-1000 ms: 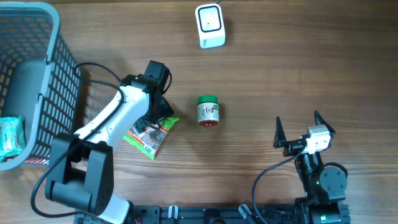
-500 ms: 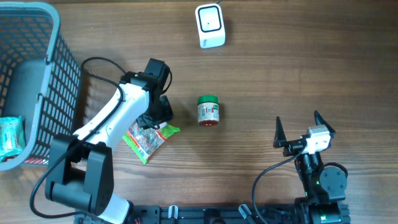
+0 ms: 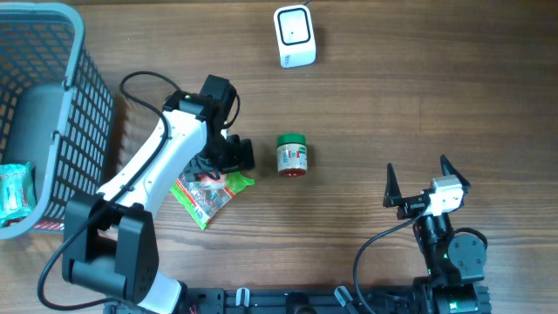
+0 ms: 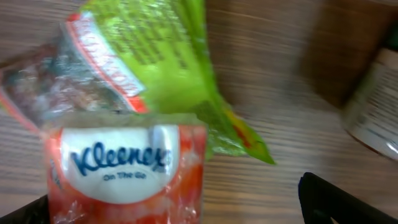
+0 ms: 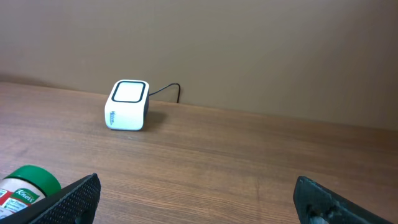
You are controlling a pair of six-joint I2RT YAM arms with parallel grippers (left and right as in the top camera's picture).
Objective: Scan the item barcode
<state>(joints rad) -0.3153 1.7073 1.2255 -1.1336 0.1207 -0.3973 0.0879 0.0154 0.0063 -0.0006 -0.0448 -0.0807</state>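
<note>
Overhead cam is getting soft, even light from above, so the worktop (image 3: 392,96) is only showing faint shadows beside the basket (image 3: 87,113) and under the left arm (image 3: 161,161). Left wrist cam is sitting too close, so the Kleenex pack (image 4: 124,168) is smearing and the jar (image 4: 373,99) is blurring out at the edge; right wrist view is looking sharp but a bit dim.

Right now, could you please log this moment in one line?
left jaws: open at Kleenex pack, green packet | right jaws: open | jar: untouched | scanner: unoccupied
</note>
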